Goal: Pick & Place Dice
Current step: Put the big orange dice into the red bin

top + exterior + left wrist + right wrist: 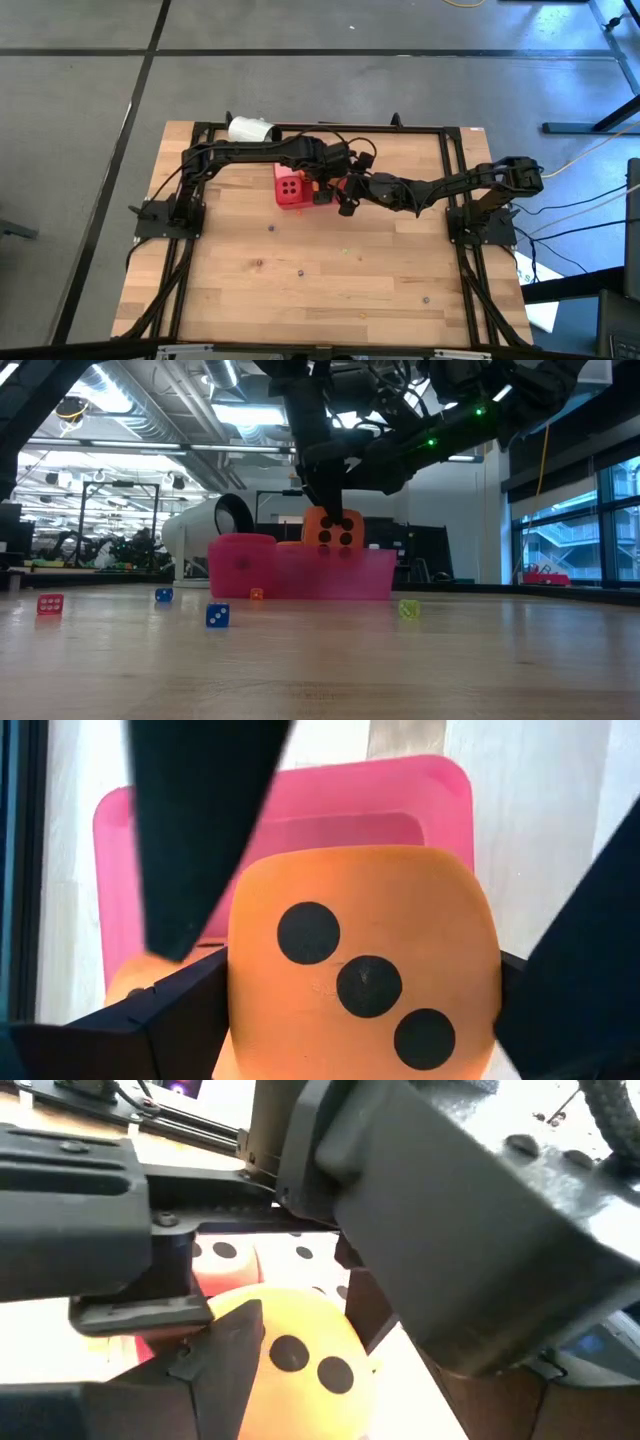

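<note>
Over the red tray (250, 565), left gripper (365, 990) holds an orange die (360, 980) between widely spread fingers. Right gripper (345, 195), at the tray's 3 o'clock edge, stands partly open; whether it grips anything cannot be told. Red die (289, 185) lies in the tray.

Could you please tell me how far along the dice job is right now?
Done: at least one red die lies in the red tray. In hand: the left gripper holds an orange die just above the tray, the right gripper close beside it. Left: setting that die down inside.
</note>
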Motion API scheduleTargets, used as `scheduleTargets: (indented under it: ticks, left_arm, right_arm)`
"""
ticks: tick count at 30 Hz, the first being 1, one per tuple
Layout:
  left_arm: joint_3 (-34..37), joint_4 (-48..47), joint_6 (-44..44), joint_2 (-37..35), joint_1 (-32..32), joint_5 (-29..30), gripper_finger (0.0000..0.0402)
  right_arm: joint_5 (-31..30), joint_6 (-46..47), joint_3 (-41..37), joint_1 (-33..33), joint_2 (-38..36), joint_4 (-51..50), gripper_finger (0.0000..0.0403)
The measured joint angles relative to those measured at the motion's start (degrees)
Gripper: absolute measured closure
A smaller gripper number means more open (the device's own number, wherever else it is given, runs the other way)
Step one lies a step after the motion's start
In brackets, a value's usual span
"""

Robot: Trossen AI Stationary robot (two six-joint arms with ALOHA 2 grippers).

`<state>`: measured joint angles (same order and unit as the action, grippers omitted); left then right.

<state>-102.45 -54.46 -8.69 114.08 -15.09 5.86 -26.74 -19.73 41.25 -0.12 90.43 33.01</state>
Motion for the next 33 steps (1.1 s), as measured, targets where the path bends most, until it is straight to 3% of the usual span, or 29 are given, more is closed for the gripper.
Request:
scheduleTargets:
  ticks: [7, 23, 33]
  left_arm:
    - [0.0, -3.5, 1.0, -0.5, -0.1, 2.3, 0.0024]
    - [-0.1, -7.1, 3.0, -2.0, 1.2, 1.6, 0.0024]
    - [-0.1, -7.5, 4.0, -5.2, 0.9, 1.5, 0.0024]
  right_arm:
    - [-1.7, -0.5, 0.0, 0.1, 0.0, -2.2, 0.0135]
    - [-3.5, -0.8, 0.0, 0.0, 0.0, -4.6, 0.0172]
    - [-3.5, -0.8, 0.0, 0.0, -0.4, -9.1, 0.0216]
